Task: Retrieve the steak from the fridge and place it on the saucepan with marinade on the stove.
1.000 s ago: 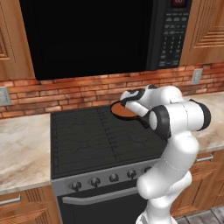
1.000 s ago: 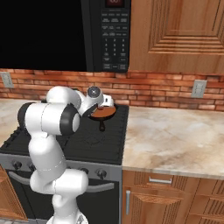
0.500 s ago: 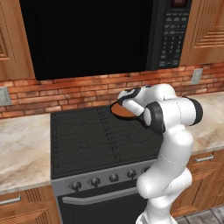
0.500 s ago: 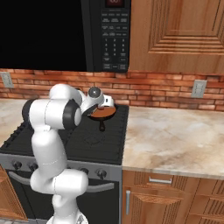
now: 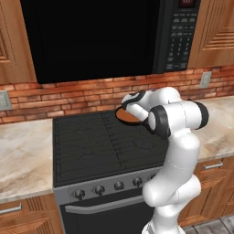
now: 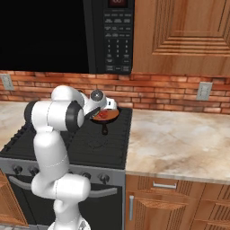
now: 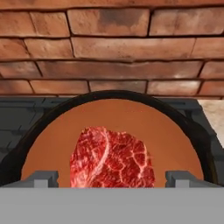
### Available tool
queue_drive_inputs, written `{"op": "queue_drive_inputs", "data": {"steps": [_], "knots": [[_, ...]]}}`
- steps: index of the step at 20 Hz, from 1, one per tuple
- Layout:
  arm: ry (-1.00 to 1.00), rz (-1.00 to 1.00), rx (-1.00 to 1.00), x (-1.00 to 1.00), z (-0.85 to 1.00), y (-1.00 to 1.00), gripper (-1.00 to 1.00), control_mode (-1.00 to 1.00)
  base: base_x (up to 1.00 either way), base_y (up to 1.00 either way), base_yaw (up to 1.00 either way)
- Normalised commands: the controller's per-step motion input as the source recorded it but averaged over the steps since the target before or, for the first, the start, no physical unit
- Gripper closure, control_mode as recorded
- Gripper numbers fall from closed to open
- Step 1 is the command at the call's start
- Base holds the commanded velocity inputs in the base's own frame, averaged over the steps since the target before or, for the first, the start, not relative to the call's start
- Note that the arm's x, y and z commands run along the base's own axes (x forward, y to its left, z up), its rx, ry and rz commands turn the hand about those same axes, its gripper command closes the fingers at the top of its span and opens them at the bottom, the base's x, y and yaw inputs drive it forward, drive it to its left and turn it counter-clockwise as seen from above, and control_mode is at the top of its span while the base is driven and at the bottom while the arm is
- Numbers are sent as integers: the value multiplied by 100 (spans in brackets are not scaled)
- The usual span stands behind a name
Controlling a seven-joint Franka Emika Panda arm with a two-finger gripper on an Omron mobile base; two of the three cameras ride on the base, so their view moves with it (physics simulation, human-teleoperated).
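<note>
The red steak (image 7: 111,157) lies flat on the reddish-brown marinade (image 7: 131,118) inside the black saucepan (image 7: 57,111). The pan stands at the back right of the stove (image 5: 91,146), close to the brick wall. My gripper (image 7: 113,178) hovers just above the pan, open, with its fingertips (image 7: 41,177) standing clear on either side of the steak. From the left base the hand (image 5: 133,101) hangs over the saucepan (image 5: 127,117). From the right base the steak (image 6: 103,115) shows in the saucepan (image 6: 108,117), its short handle pointing forward, and the gripper (image 6: 99,107) sits above it.
A black microwave (image 5: 96,36) hangs over the stove (image 6: 101,146). A brick wall (image 7: 113,43) runs directly behind the pan. Stone counters (image 6: 179,143) lie on both sides, with wooden cabinets (image 6: 184,31) above. The stove's front grates are free.
The arm's elbow has shifted a little up and to the left. The hand stays over the pan, and the steak now shows in it.
</note>
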Motion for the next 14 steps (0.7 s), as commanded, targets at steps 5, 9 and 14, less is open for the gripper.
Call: {"op": "queue_drive_inputs", "data": {"steps": [5,9,14], "knots": [[0,-5,0,0,15,3,-100,-100,0,0,0],[0,-7,0,-9,54,22,-100,-100,0,0,0],[-5,-1,0,-79,79,43,-100,-100,0,0,0]]}}
